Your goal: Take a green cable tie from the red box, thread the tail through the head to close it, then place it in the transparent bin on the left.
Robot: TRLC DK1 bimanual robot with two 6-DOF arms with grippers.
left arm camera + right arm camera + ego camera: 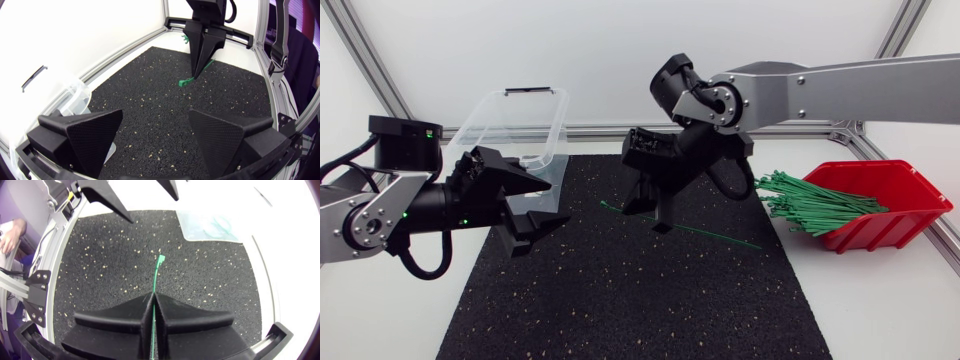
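Left hand (558,202) hangs over the black mat's (620,300) left edge, fingers (535,225) spread wide w/ nothing btwn them. Transparent bin (490,115) sits off the mat's far-left corner, just behind that hand.

Right hand (658,222) is over the mat's middle, toward its far edge. It points down and is closed tight on one green cable tie (715,235). The tie is held w/ one end sticking out toward the left hand and the longer part trailing toward the mat's right edge. Red box (895,190) stands off the mat's right edge, w/ a bundle of green ties (810,200) spilling over its lip toward the mat.

Handling, my guess: v. light, thin, springy plastic. It bends easily but wants to straighten, and it's smooth, so it may slip or swivel in a pinch. The tail prob. flops, so aiming it at the small slot needs holds close to both ends: one just behind the head, the other near the tail tip.

Views:
- **Head view:** the only one giving the tie's full length, plus the box.
- **Left wrist view:** shows the tie's head (185,82) by the right hand's tip; can't tell if it touches the mat.
- **Right wrist view:** shows the strip clamped in the seam btwn its own fingers (120,317), w/ the head end projecting ahead toward the bin.
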